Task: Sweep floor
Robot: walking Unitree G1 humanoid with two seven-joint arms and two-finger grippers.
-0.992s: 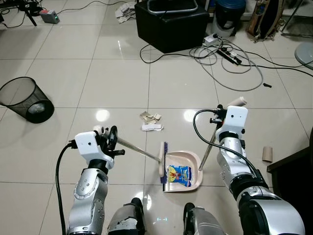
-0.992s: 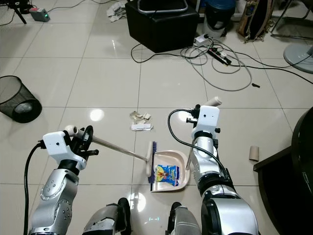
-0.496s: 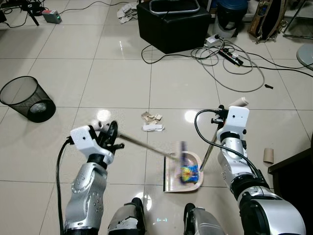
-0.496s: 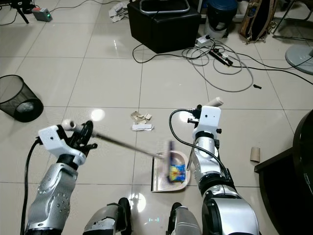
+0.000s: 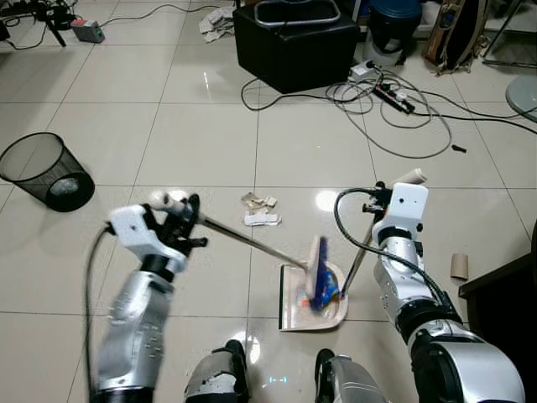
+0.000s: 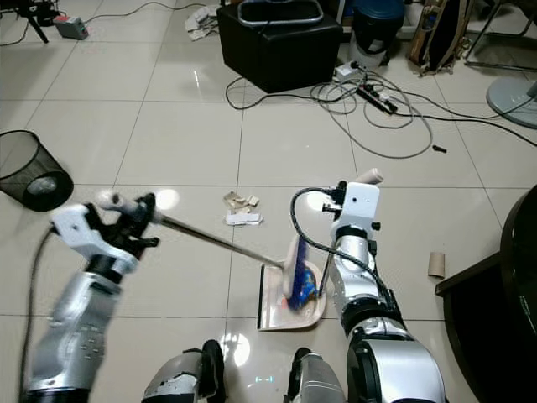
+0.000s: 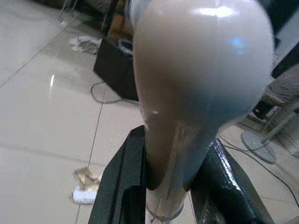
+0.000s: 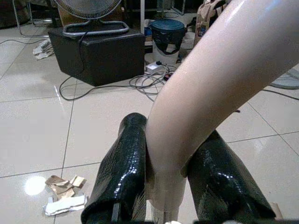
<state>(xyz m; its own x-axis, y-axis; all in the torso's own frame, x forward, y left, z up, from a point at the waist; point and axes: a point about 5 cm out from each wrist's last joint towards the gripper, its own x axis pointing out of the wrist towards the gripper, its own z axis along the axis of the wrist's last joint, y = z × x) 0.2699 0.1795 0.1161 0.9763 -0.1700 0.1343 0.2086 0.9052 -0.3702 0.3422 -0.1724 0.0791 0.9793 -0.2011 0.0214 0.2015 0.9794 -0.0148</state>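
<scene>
My left gripper (image 5: 180, 220) is shut on the beige grip of a broom (image 7: 196, 84), its black fingers (image 7: 124, 186) on either side. The thin metal shaft slants down to the right, ending in the blurred broom head (image 5: 317, 269) over the beige dustpan (image 5: 294, 306). A blue wrapper (image 5: 327, 294) lies in the pan under the bristles. My right gripper (image 5: 382, 197) is shut on the dustpan's upright handle (image 8: 210, 79), whose grip end (image 5: 411, 175) sticks out above it. Paper scraps (image 5: 260, 201) and a white wrapper (image 5: 263, 219) lie on the tiles just beyond the pan.
A black mesh bin (image 5: 46, 172) stands at the left. A black box (image 5: 294, 42) and a tangle of cables with a power strip (image 5: 394, 92) sit further ahead. A cardboard roll (image 5: 458, 265) and dark furniture (image 5: 503, 294) are at the right.
The left arm swung the broom: its head went from the dustpan's left edge across to the right over the pan, covering the blue wrapper. The right arm and dustpan stayed put.
</scene>
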